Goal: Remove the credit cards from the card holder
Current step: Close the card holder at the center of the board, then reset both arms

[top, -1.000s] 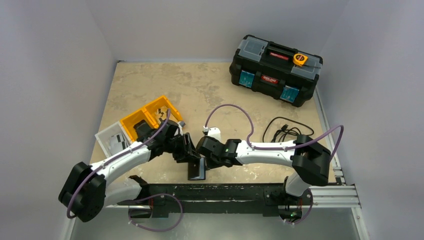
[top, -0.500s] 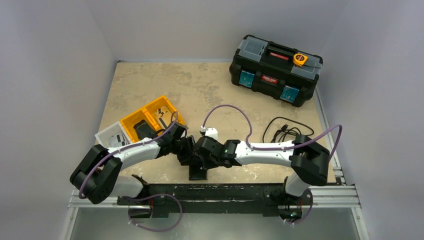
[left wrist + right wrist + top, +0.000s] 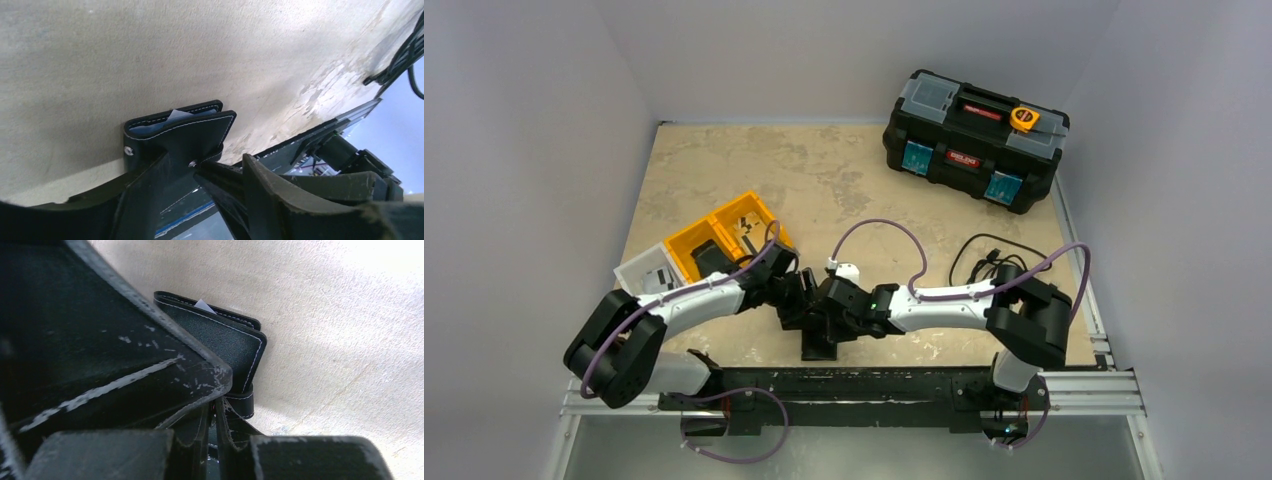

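The black card holder (image 3: 819,343) lies near the table's front edge, under both grippers. In the left wrist view the card holder (image 3: 180,132) shows white stitching and two snaps, and a pale card corner (image 3: 178,114) peeks from its top slot. My left gripper (image 3: 205,162) has its fingers close on either side of the holder's near flap. In the right wrist view the holder (image 3: 225,347) shows the same card corner (image 3: 202,305). My right gripper (image 3: 212,407) is pinched shut on a thin leather flap. From above, the left gripper (image 3: 796,303) and right gripper (image 3: 826,312) meet over the holder.
Orange bins (image 3: 724,235) and a white tray (image 3: 649,275) stand left of the grippers. A big black toolbox (image 3: 974,140) is at the back right. A black cable (image 3: 994,262) lies on the right. The metal rail (image 3: 874,385) runs along the near edge.
My left gripper has opened a little wider at the holder beside the right gripper. The holder's grey-blue panel no longer shows from above.
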`<state>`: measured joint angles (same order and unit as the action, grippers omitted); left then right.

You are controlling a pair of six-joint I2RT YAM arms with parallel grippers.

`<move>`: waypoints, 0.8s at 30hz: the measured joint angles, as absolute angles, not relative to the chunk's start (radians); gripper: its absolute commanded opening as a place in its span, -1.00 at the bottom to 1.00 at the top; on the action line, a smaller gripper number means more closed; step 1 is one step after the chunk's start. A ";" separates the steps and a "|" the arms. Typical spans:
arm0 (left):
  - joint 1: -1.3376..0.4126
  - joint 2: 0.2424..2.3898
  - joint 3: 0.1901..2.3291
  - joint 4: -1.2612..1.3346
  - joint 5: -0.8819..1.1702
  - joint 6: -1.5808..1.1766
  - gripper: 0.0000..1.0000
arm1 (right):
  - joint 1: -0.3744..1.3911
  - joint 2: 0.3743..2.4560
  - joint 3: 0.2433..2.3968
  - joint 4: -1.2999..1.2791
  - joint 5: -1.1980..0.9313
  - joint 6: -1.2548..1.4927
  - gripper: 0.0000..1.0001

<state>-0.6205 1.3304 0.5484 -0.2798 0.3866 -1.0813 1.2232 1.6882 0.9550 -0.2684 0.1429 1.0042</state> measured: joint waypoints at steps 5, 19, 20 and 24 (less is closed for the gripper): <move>-0.616 1.304 0.605 -0.392 0.326 -1.026 0.58 | 1.217 1.685 0.942 -0.255 0.139 1.038 -0.70; -0.504 1.031 0.888 -0.707 0.194 -0.843 1.00 | 1.216 1.665 0.932 -0.213 0.136 1.043 -0.14; -0.492 0.997 0.915 -0.732 0.186 -0.823 1.00 | 1.213 1.659 0.932 -0.215 0.136 1.039 -0.04; -0.476 0.928 0.951 -0.791 0.156 -0.772 1.00 | 1.195 1.621 0.935 -0.222 0.141 1.026 0.37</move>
<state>-0.4759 0.9276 0.9512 -0.7906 0.1558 -0.7723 1.1950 1.6207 0.9352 -0.2218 0.1413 1.0264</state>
